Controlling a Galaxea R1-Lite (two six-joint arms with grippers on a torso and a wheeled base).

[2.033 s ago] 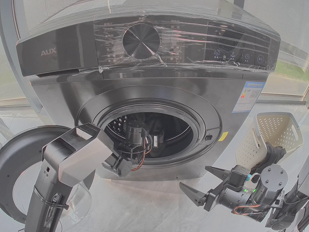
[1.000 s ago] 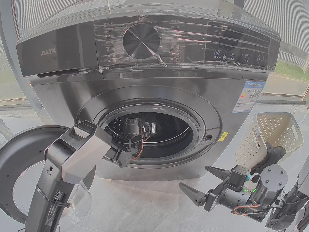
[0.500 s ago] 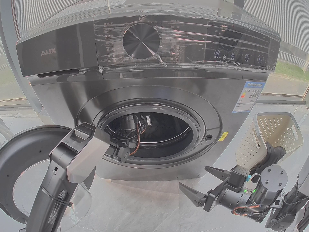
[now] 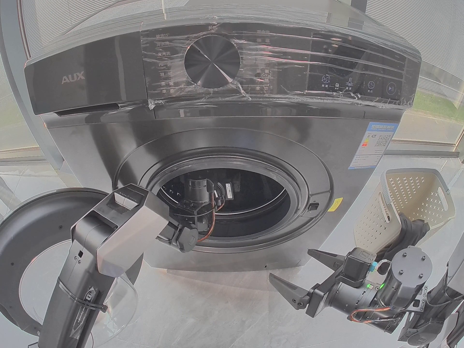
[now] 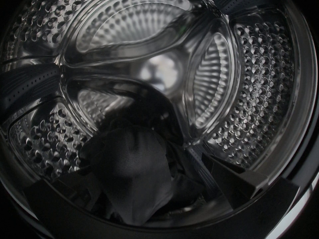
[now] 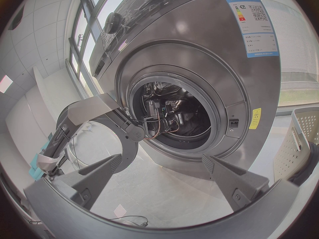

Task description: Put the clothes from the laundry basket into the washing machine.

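The washing machine [image 4: 217, 122] takes up the centre of the head view, its round door [image 4: 29, 247] swung open at the lower left of the frame. The left arm reaches through the opening just left of centre, so the left gripper [image 5: 143, 163] sits inside the steel drum [image 5: 259, 83]. Its fingers [image 5: 232, 180] stand wide apart and hold nothing. Between and beyond them a black garment [image 5: 133, 170] lies crumpled on the floor of the drum.

At the lower right of the head view the right gripper [image 4: 290, 265] hovers above the pale floor [image 4: 217, 305] in front of the machine. Its two pointed fingers are spread wide and empty, well apart from the drum opening.

At the right edge of the head view the beige perforated laundry basket [image 4: 415, 194] stands tilted beside the machine, just behind the right arm. A dark piece of clothing [image 4: 411, 230] bulges over its lower rim
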